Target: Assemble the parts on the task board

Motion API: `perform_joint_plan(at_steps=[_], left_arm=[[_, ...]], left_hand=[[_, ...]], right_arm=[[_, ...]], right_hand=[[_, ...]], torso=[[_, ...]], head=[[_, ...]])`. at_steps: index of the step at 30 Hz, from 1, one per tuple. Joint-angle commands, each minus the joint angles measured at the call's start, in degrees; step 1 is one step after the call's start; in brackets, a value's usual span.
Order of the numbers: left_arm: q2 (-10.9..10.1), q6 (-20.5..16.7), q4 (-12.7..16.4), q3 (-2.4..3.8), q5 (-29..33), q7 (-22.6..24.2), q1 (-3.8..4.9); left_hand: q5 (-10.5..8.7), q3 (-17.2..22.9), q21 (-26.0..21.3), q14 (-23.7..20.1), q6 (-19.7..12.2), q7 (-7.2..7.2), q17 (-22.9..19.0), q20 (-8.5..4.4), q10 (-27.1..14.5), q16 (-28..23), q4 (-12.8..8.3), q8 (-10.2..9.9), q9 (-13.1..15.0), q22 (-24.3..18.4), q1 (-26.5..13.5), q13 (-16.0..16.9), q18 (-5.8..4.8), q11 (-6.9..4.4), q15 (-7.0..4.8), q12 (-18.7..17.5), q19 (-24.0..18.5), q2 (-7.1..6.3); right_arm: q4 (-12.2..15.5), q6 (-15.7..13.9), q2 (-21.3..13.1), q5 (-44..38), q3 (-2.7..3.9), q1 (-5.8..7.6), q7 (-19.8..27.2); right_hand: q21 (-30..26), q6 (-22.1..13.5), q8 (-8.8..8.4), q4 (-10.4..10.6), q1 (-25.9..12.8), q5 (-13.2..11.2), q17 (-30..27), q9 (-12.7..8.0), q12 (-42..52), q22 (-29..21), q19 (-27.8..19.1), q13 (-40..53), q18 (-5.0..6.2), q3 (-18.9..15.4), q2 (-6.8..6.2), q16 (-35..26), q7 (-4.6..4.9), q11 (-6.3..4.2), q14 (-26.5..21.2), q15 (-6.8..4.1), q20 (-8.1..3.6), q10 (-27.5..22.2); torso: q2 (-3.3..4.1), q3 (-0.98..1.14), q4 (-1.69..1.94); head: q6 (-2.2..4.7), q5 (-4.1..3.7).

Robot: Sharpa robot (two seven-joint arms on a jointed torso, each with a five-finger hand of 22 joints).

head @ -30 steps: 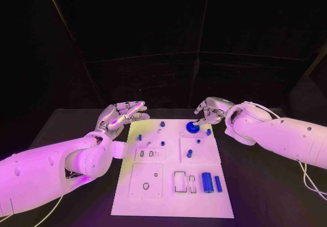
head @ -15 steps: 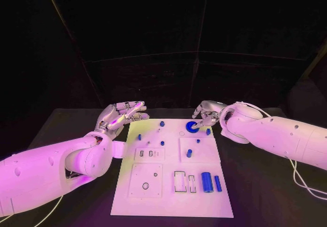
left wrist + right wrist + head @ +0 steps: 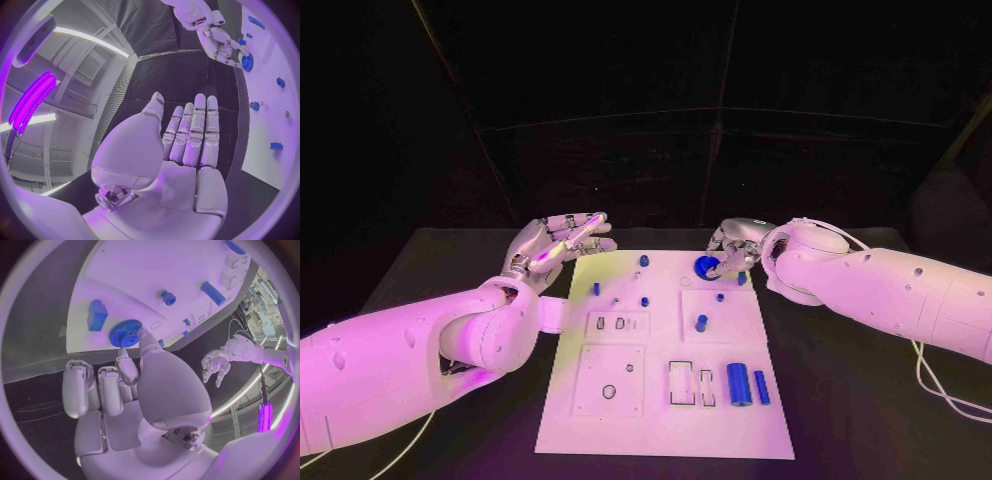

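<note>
No writing, label, brand, number or sign can be read anywhere in these views. The white rectangular task board (image 3: pixel 668 400) bears only outlined recesses and small blue parts, with no legible marking on its surface.
</note>
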Motion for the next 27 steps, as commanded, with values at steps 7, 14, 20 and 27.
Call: perform_joint_plan(at_steps=[7,14,20,27], left_arm=[[0.1,0.6,0.0,0.05,-0.4,0.2,0.08],[0.1,0.6,-0.1,0.05,-0.4,0.2,0.08],[0.1,0.6,-0.1,0.05,-0.4,0.2,0.08],[0.0,0.6,-0.1,0.05,-0.4,0.2,0.08]], left_hand=[[0.33,0.0,-0.2,0.2,0.4,-0.19,0.1,0.06,0.1,-0.3,-0.5,-0.3,0.0,-0.1,0.3,0.0,0.87,-0.10,0.05,-0.3,0.5,0.47],[0.33,0.0,-0.2,0.2,0.4,-0.19,0.1,0.06,0.1,-0.3,-0.5,-0.3,0.0,-0.1,0.3,0.0,0.87,-0.10,0.05,-0.3,0.5,0.47],[0.33,0.0,-0.2,0.2,0.4,-0.19,0.1,0.06,0.1,-0.3,-0.5,-0.3,0.0,-0.1,0.3,0.0,0.87,-0.10,0.05,-0.3,0.5,0.47],[0.33,0.0,-0.2,0.2,0.4,-0.19,0.1,0.06,0.1,-0.3,-0.5,-0.3,0.0,-0.1,0.3,0.0,0.87,-0.10,0.05,-0.3,0.5,0.47]], right_arm=[[-0.5,1.4,0.5,-2.1,0.04,-0.03,-0.4],[-0.7,1.5,0.6,-2.9,0.04,-0.06,-0.5],[-0.4,0.7,0.6,-3.8,0.04,-0.13,-0.7],[0.7,-3.8,0.4,-5.0,0.04,-0.18,-0.2]], right_hand=[[0.5,1.2,1.09,-1.1,1.8,-1.8,7.0,0.2,0.9,3.8,0.5,0.8,-1.05,1.3,1.36,0.4,-0.18,-0.23,4.4,0.34,-0.05,0.4],[0.7,2.5,1.64,-2.4,3.5,-3.1,7.4,0.2,1.7,4.4,0.9,1.9,-1.19,3.3,2.40,0.6,-0.37,-0.47,4.5,0.13,-0.24,1.0],[0.9,4.9,2.35,-3.4,4.5,-3.5,7.6,0.3,2.5,5.0,1.3,2.9,-1.28,5.7,3.72,0.7,-0.87,-0.92,4.5,-0.21,-0.48,1.7],[1.4,8.0,2.59,-4.4,4.5,-1.3,7.8,0.2,3.4,6.1,2.0,4.2,-1.53,9.4,4.39,0.7,-1.79,-1.78,4.5,-0.94,-1.16,2.8]], torso=[[0.00,0.03,0.03],[-0.01,0.05,0.02],[-0.02,0.06,0.02],[-0.03,0.09,0.05]], head=[[-0.22,-0.08],[-0.40,-0.15],[-0.48,-0.15],[-0.52,-0.11]])
